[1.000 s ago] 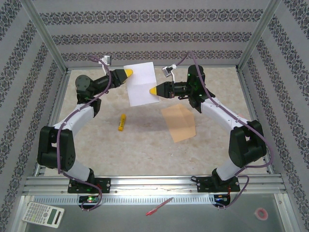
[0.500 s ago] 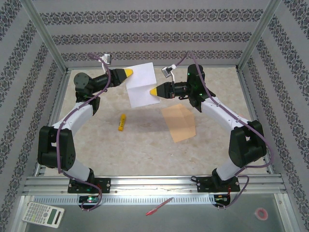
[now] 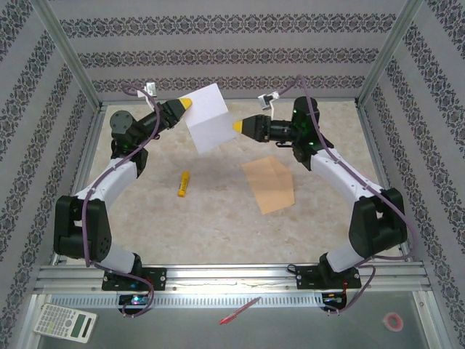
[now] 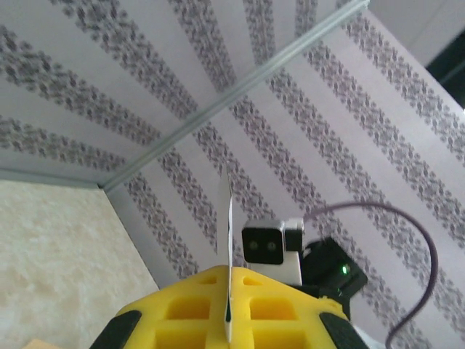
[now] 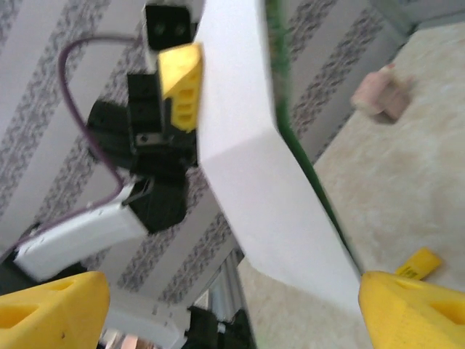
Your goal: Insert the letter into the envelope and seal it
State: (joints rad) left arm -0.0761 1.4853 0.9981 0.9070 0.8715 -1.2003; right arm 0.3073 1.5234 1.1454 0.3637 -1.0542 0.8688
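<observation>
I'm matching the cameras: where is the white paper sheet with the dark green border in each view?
Top external: white green-bordered paper sheet held aloft, back centre.
Left wrist: sheet edge-on, bottom centre.
Right wrist: sheet broad, centre.
Shared landmark: the yellow-fingered left gripper clamping it.

letter (image 5: 247, 167) blurred in R wrist view, pink obj (image 5: 379, 93) unidentifiable

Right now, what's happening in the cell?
The left arm's fingers are shut on the letter, holding it in the air over the back of the table. The right arm's fingers stand open at the sheet's edge, not clamping it. The envelope lies flat on the table, and a yellow glue stick lies apart from it on the left arm's side. The letter is not yet in the envelope.
</observation>
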